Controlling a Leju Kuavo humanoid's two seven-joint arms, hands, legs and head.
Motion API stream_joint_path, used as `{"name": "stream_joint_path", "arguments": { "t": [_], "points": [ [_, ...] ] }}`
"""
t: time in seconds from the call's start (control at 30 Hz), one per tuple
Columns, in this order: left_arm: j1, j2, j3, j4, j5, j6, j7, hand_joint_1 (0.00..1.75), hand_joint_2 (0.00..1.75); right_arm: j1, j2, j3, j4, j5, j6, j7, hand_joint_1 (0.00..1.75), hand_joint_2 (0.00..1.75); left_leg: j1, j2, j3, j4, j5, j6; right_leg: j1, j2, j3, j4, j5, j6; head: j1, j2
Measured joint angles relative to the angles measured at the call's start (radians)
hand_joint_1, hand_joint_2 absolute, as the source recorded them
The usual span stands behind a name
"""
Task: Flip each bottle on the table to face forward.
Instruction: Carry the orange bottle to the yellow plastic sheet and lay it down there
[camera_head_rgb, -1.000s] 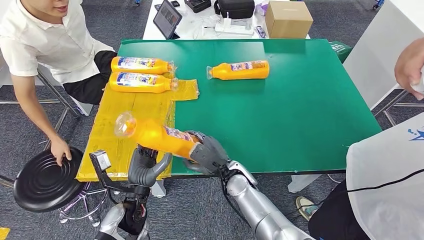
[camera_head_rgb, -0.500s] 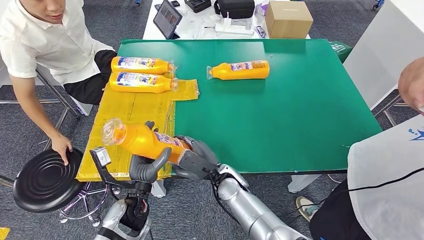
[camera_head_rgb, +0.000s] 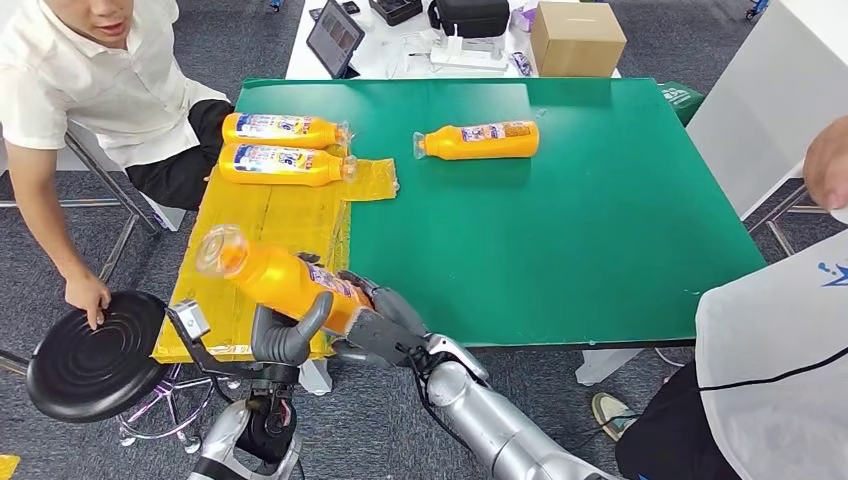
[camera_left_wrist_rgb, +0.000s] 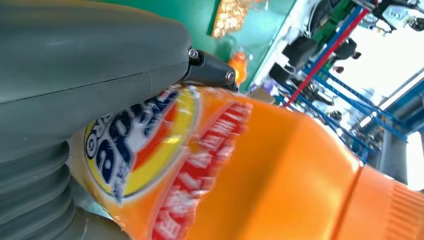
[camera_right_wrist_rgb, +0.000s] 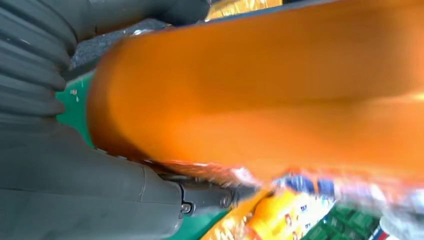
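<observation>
At the table's near edge, left hand (camera_head_rgb: 285, 335) and right hand (camera_head_rgb: 375, 325) both grip one orange bottle (camera_head_rgb: 275, 277), held tilted above the yellow sheet (camera_head_rgb: 265, 215); its base is hidden in their fingers. Farther back lie two bottles (camera_head_rgb: 283, 146) together, another (camera_head_rgb: 478, 140) apart on the green mat (camera_head_rgb: 560, 220).

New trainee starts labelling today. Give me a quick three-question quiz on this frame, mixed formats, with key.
1. True or false: both hands, the left hand and the right hand, are on the held bottle.
2. Multiple choice: how many bottles lie on the table? A) one B) three C) five
3. Fill in: the lone bottle lies on the ____ surface, while the paired bottles lie at the far end of the yellow sheet.

Key: 1 true; 2 B; 3 green
</observation>
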Motion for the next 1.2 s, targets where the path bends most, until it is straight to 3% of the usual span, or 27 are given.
{"name": "stream_joint_path", "arguments": {
  "t": [0.03, 0.23, 0.57, 0.87, 1.03, 1.2],
  "points": [
    [0.002, 0.000, 0.000, -0.002, 0.011, -0.012, 0.000, 1.75, 1.75, 0.000, 0.000, 0.003, 0.002, -0.003, 0.001, 0.000, 0.00, 0.00, 0.000, 0.000, 0.000, 0.000, 0.000, 0.000, 0.000, 0.000, 0.000, 0.000, 0.000, 0.000, 0.000, 0.000],
    [0.033, 0.000, 0.015, -0.039, 0.029, -0.059, -0.027, 1.75, 1.75, 0.001, 0.004, 0.015, 0.004, -0.017, -0.006, 0.000, 0.00, 0.00, 0.000, 0.001, 0.000, 0.000, 0.000, 0.000, 0.000, 0.000, -0.001, 0.000, 0.000, 0.000, 0.000, 0.000],
    [0.055, 0.008, 0.040, -0.095, -0.053, -0.051, -0.068, 1.75, 1.75, 0.032, 0.001, 0.028, -0.010, -0.020, -0.034, -0.012, 0.00, 0.00, 0.000, 0.000, 0.000, 0.000, 0.000, 0.000, 0.000, 0.000, 0.000, 0.000, 0.000, 0.000, 0.000, 0.000],
    [0.017, 0.044, 0.111, -0.094, -0.312, 0.123, -0.079, 1.75, 1.75, 0.117, -0.049, 0.028, -0.077, 0.065, -0.151, -0.010, 0.00, 0.00, 0.000, 0.000, 0.000, 0.000, 0.000, 0.000, 0.000, 0.000, 0.000, 0.000, 0.000, 0.000, 0.000, 0.000],
    [-0.007, 0.082, 0.152, -0.062, -0.685, 0.371, -0.044, 1.75, 1.75, 0.185, -0.094, 0.020, -0.151, 0.240, -0.295, 0.057, 0.00, 0.00, 0.000, 0.000, 0.000, 0.000, 0.000, 0.000, 0.000, 0.000, 0.000, 0.000, 0.000, 0.000, 0.000, 0.000],
    [-0.035, 0.115, 0.201, -0.015, -0.988, 0.429, 0.015, 1.75, 1.75, 0.253, -0.132, -0.008, -0.244, 0.368, -0.342, 0.103, 0.00, 0.00, 0.000, 0.000, 0.000, 0.000, 0.000, 0.000, 0.000, 0.000, -0.001, 0.000, 0.000, 0.000, 0.000, 0.000]
  ]
}}
